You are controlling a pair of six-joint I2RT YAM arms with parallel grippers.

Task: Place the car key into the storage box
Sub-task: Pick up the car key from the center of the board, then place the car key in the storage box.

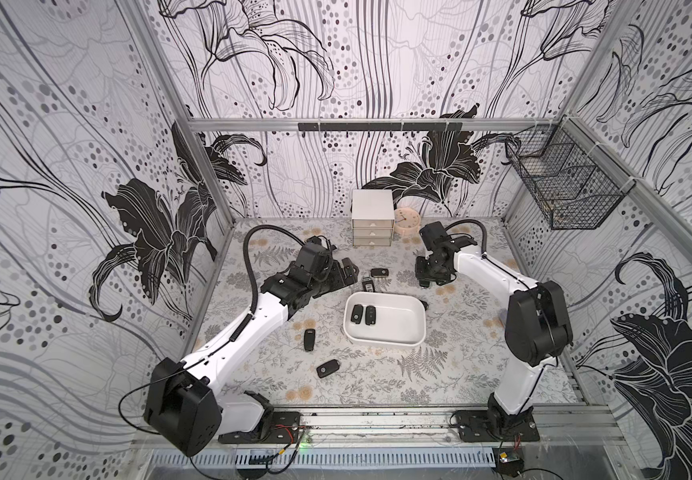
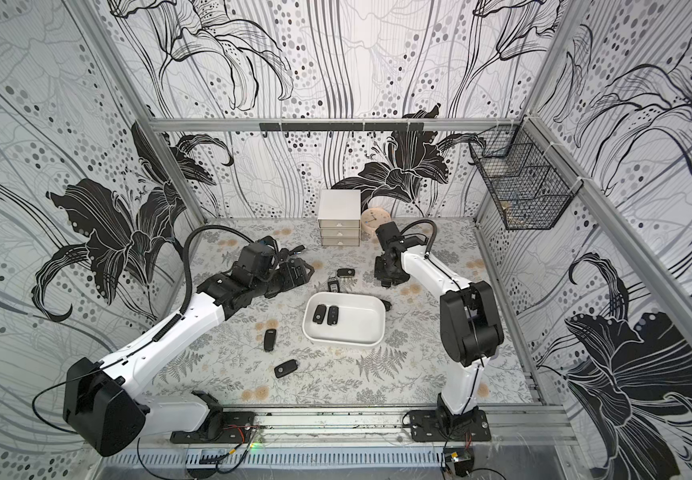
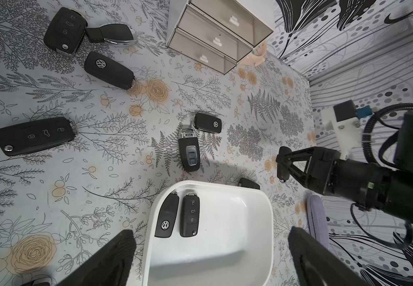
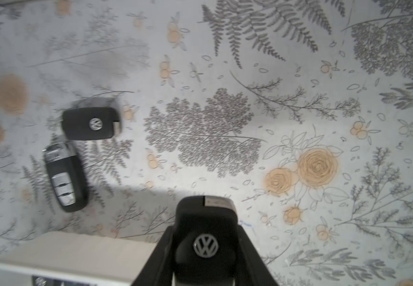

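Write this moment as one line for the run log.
right claw: shut on car key | left claw: open, empty | storage box: two keys inside | held key: outside the box

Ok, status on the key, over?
Left gripper open, clear of the storage box. Right gripper shut on VW key, just past the box's far rim. Two keys inside, room left.

Table [image 1: 460, 374]: storage box [image 1: 385, 340], car keys [image 1: 309, 339], cabinet [image 1: 372, 216], seemingly clock [image 1: 407, 220].

storage box [image 1: 402, 328] w/ 2 keys [image 1: 357, 313] in it, 3 more keys [image 1: 379, 272] behind, cabinet [image 1: 372, 208] at rear
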